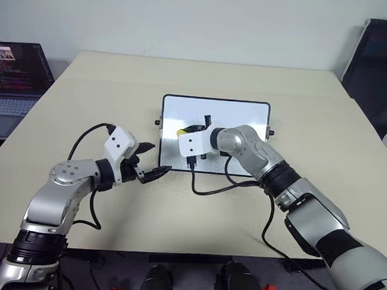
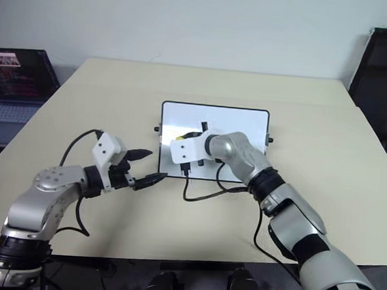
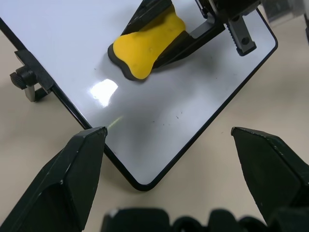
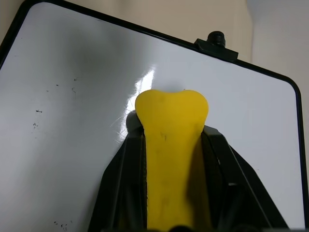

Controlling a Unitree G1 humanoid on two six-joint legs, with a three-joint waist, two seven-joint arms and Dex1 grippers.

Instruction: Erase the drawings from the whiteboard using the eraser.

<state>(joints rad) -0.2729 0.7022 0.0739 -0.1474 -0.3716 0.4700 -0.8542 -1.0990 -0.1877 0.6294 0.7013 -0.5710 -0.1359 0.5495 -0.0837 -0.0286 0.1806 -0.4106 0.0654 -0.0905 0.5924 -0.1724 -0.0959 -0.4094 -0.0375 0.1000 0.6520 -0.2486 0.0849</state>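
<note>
Eraser [image 4: 170, 159] sat pinched in the right gripper [image 1: 186, 130], pressed on the whiteboard [image 1: 238, 115] at mid-frame. Left gripper [image 1: 154, 161] hung spread at the board's lower-left corner, touching nothing. Only faint specks of the drawings [image 4: 37, 112] showed.

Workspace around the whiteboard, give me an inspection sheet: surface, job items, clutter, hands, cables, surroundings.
Surface: beige table, whiteboard lying flat near the middle.
Job's things: eraser, yellow, clamped between the right hand's fingers, its tip against the board. Drawings: no full scribbles seen, only faint specks of marker on the white.
Clutter: nothing seen on the table besides the board.
Hands: right hand shut on the eraser over the board; left hand open, empty, at the board's near left corner.
Cables: black cable from the right wrist trailing across the table.
Surroundings: laptop on the left, dark chair on the right.
</note>
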